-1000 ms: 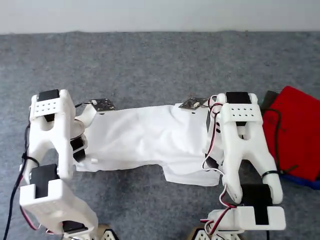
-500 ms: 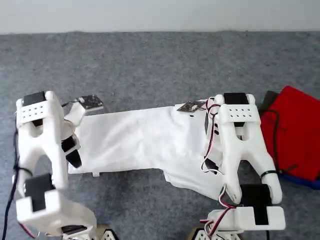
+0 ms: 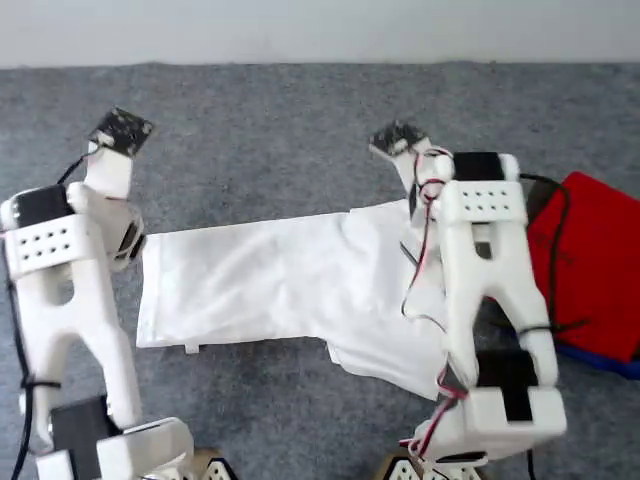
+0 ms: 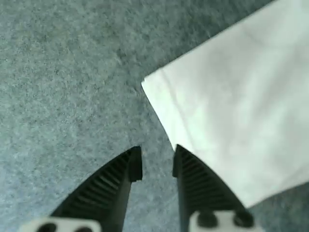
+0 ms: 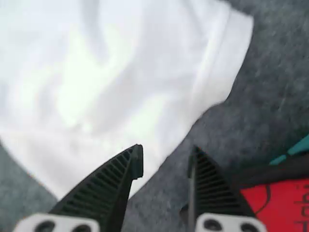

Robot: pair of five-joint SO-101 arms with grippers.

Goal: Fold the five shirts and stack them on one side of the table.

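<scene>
- Noting a white shirt (image 3: 270, 280) laid flat across the middle of the grey table (image 3: 300, 120), folded into a long band, with a loose flap sticking out toward the near edge by the right arm.
- Finding the left gripper (image 4: 157, 157) parted by a narrow gap, nothing between its fingers. Poised over bare table just beside the edge of the shirt's left end, close to a corner. Not touching the cloth.
- Finding the right gripper (image 5: 166, 154) parted somewhat wider, also empty. Poised above the hemmed edge at the shirt's right end, one finger over white cloth, the other over grey table.
- Marking a folded red shirt (image 3: 590, 260) at the table's right side, lying on blue cloth (image 3: 612, 365), near the white shirt's right end.
</scene>
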